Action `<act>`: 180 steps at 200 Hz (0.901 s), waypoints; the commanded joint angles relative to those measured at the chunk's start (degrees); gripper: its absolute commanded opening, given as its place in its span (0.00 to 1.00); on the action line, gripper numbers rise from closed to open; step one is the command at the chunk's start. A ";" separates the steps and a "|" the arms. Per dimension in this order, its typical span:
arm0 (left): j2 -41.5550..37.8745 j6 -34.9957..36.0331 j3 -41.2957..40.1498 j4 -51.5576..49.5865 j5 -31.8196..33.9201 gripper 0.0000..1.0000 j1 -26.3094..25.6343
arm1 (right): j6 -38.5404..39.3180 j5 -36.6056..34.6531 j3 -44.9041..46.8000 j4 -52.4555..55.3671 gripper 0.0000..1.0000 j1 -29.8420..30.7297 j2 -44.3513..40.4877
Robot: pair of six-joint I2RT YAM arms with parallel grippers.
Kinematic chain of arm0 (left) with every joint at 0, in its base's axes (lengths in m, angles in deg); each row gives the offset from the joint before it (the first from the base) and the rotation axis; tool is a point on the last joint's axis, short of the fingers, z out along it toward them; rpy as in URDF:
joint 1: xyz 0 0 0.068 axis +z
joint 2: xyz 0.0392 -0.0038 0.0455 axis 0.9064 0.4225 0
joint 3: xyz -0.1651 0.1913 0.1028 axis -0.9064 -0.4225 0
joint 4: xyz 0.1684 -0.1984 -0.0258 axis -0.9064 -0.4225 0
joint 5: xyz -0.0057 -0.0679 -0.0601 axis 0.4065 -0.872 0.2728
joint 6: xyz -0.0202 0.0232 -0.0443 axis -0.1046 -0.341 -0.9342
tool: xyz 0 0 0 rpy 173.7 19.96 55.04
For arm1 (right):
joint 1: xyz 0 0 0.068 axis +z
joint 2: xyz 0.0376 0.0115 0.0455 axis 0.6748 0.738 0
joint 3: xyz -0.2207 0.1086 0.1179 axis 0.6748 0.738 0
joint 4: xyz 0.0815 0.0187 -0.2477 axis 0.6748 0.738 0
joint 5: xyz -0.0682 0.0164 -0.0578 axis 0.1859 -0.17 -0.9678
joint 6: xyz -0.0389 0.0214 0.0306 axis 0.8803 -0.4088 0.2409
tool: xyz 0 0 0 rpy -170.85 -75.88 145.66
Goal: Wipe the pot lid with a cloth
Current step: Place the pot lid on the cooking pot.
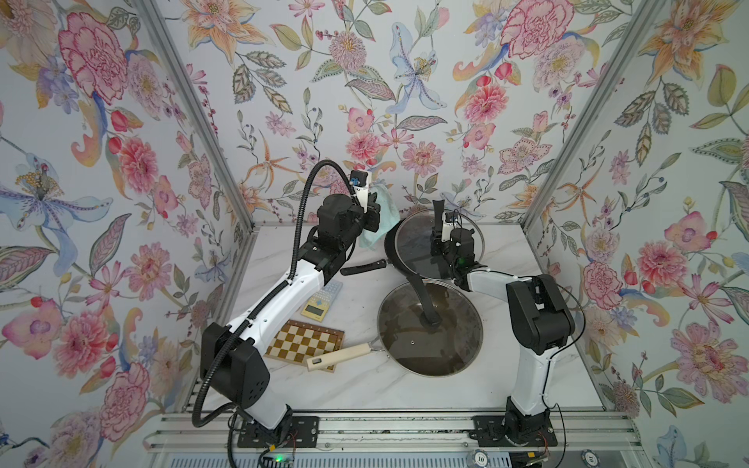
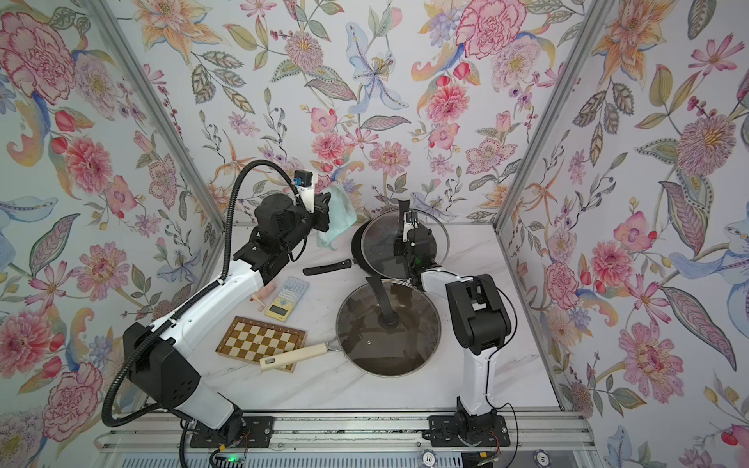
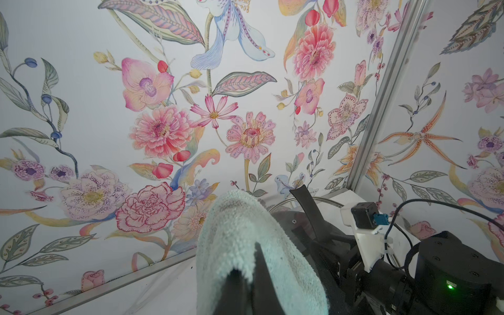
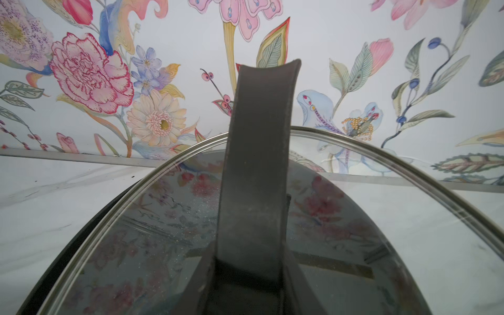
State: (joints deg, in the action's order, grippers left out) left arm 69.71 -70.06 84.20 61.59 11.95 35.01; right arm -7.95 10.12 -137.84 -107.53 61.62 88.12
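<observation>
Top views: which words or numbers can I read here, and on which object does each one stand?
"10": on the white chip at the front edge, below the rail.
"10", printed turned: on a second white chip to the right of it.
Calculator: key labels and display are too small to read.
No other text shows.
</observation>
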 commanded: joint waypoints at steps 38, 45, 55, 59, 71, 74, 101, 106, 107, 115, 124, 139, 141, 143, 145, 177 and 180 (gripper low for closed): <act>4.90 1.36 7.98 -3.56 2.86 0.00 -0.30 | -4.85 5.44 -7.89 -7.57 0.00 1.91 0.46; 5.31 1.65 8.58 -3.70 2.84 0.00 -0.28 | -5.52 5.64 -8.12 -7.45 0.00 1.95 1.05; 5.86 1.96 9.46 -4.23 2.77 0.00 -0.24 | -6.24 5.21 -8.25 -7.78 0.00 2.00 1.73; 6.11 2.05 9.86 -4.32 2.74 0.00 -0.17 | -6.32 4.86 -8.30 -7.85 0.00 1.98 1.94; 6.52 2.22 10.38 -4.65 2.75 0.00 -0.18 | -6.19 4.18 -8.70 -8.21 0.00 1.92 2.71; 6.60 2.17 10.38 -4.61 2.79 0.00 -0.23 | -6.07 4.14 -8.86 -8.22 0.00 1.90 2.93; 6.98 2.26 10.63 -4.73 2.75 0.00 -0.24 | -5.15 4.57 -12.68 -6.02 0.00 1.17 5.27; 7.00 2.25 10.71 -4.78 2.77 0.00 -0.24 | -4.67 4.67 -13.48 -5.14 0.00 1.19 5.55; 7.07 2.25 10.70 -4.77 2.80 0.00 -0.24 | -4.49 4.72 -13.59 -4.96 0.00 1.20 5.61; 7.02 2.25 10.62 -4.76 3.15 0.00 -0.24 | -3.61 4.43 -14.69 -3.23 0.00 1.27 6.04; 6.88 2.17 10.37 -4.77 3.76 0.00 -0.16 | -2.90 3.92 -16.17 -0.56 0.00 1.36 6.36; 6.57 2.00 9.92 -4.32 4.46 0.00 -0.22 | -1.84 3.91 -17.78 3.51 0.00 1.45 6.75; 6.56 1.99 9.88 -4.28 4.56 0.00 -0.17 | -1.73 3.89 -17.84 3.86 0.00 1.47 6.80; 6.49 2.03 9.83 -4.29 4.58 0.00 -0.20 | -1.62 3.87 -17.84 4.07 0.00 1.47 6.77; 6.47 2.13 9.88 -4.29 4.70 0.00 -0.23 | -1.52 3.88 -17.84 4.28 0.00 1.47 6.78; 6.82 2.08 10.19 -4.18 5.12 0.00 -0.24 | -0.77 3.54 -17.11 6.90 0.00 1.46 5.73; 6.91 2.10 10.30 -4.20 5.03 0.00 -0.19 | -0.60 3.55 -17.01 7.13 0.00 1.47 5.61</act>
State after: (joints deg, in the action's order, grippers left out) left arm 76.22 -68.70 92.95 57.09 15.80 35.01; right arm -10.68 14.45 -152.22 -97.97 62.99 97.23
